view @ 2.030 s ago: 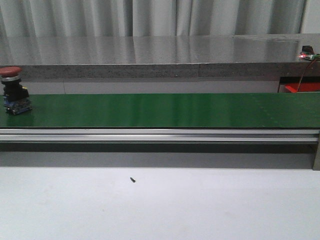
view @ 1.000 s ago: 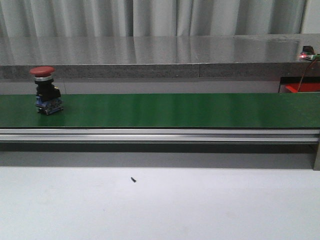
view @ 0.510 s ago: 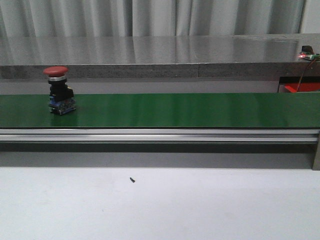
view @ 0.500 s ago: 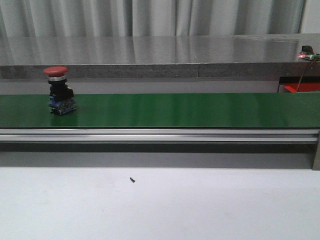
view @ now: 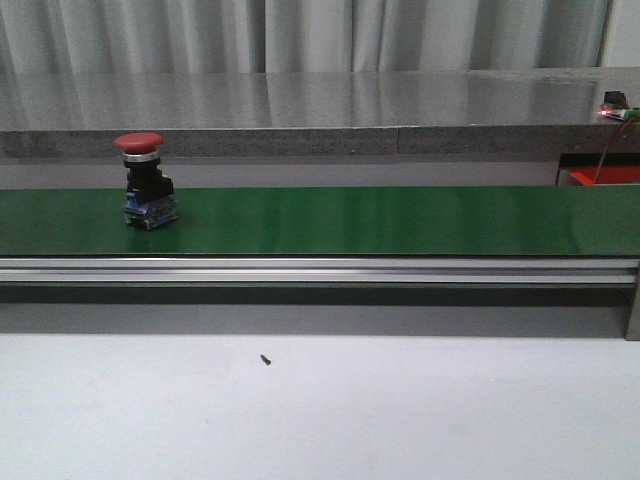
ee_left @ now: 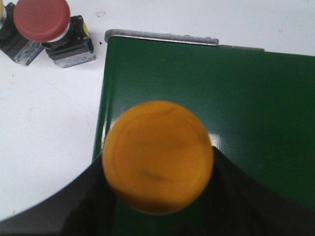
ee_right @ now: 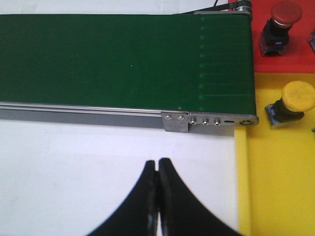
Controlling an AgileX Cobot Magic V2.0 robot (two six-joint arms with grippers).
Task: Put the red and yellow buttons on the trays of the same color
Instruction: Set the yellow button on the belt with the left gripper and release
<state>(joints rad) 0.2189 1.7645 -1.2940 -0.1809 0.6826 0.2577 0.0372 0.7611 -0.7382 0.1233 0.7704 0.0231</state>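
Observation:
A red button (view: 145, 185) with a black and blue body stands upright on the green belt (view: 380, 220), towards its left end. Neither gripper shows in the front view. In the left wrist view my left gripper (ee_left: 157, 169) is shut on a yellow button (ee_left: 157, 155) and holds it above the belt's end (ee_left: 236, 98). My right gripper (ee_right: 157, 164) is shut and empty over the white table, near the belt's other end (ee_right: 123, 59). Beside that end, a red tray (ee_right: 295, 54) holds a red button (ee_right: 281, 19) and a yellow tray (ee_right: 275, 172) holds a yellow button (ee_right: 294, 102).
More buttons lie on the white table beside the belt's left end, one with a red cap (ee_left: 42, 19) next to another black body (ee_left: 74, 46). A metal rail (view: 320, 270) runs along the belt's front. A small dark speck (view: 265, 359) lies on the table.
The red button has travelled to the right along the belt, from its far left edge to about a quarter of the way along. Nothing else in the front view has moved.

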